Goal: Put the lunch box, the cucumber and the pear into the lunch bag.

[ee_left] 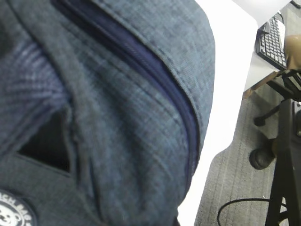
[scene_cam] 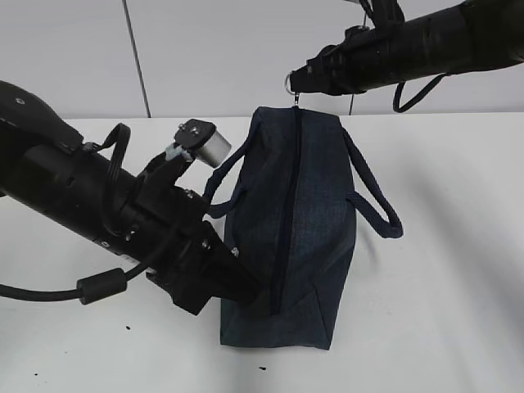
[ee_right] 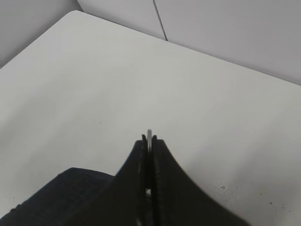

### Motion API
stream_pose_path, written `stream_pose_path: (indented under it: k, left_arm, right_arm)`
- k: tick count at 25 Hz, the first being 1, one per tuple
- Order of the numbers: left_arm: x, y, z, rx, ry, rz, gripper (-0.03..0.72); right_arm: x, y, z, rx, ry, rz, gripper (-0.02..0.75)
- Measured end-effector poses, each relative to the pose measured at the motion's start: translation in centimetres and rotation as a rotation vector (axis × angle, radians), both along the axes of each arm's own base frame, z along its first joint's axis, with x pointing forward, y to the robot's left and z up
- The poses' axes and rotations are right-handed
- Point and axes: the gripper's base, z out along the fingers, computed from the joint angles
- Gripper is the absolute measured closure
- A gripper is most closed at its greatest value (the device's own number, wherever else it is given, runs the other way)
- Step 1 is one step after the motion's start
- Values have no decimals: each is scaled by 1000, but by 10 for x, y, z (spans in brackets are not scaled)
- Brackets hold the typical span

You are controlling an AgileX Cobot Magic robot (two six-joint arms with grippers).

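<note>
Exterior view: dark navy fabric lunch bag [scene_cam: 291,237], zipped, centre of white table [scene_cam: 442,270].
Right gripper [scene_cam: 296,82]: twelve o'clock, clamped on metal ring pull [scene_cam: 290,83].
Left gripper [scene_cam: 246,291]: seven o'clock, pinching bag fabric.

The lunch bag [scene_cam: 286,229], dark navy fabric, is standing upright on the white bench [scene_cam: 442,311] with its top zipper [scene_cam: 288,221] running closed along the ridge. Its two loop handles are drooping out to either side. A round printed patch is showing on its cloth [ee_left: 14,214].
</note>
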Motion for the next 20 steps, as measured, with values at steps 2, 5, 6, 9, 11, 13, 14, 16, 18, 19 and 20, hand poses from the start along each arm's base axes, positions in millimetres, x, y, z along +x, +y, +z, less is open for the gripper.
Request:
stream_pose_path:
  k: [2,5,6,9,11,13,14,16,18,19,20]
  left_arm:
    - [-1,0,0,-2,6,-6,699]
    - [-1,0,1,-8,13,-4,692]
    - [-1,-1,1,-12,17,-2,679]
    - [-3,-1,1,-17,31,-14,572]
    - [-4,-1,2,-20,53,-16,463]
    - [-6,-1,2,-20,82,-5,351]
    - [-6,-1,3,-19,95,7,316]
    - [-8,1,7,-6,100,19,270]
    - [-11,4,16,7,84,25,256]
    - [-13,7,20,20,73,27,252]
    - [-15,9,24,33,62,27,251]
  right_arm:
    - [0,0,-1,4,5,9,732]
    - [-1,1,0,7,7,17,732]
    - [-1,1,0,9,7,21,732]
    - [-2,2,0,14,11,35,732]
    - [-3,2,0,18,14,40,732]
    - [-3,2,0,18,14,40,732]
    - [-3,2,0,18,14,41,732]
    - [-3,2,0,19,15,44,732]
    - [-3,2,0,19,15,44,732]
    - [-3,2,0,17,15,44,732]
    - [-3,2,0,17,15,45,732]
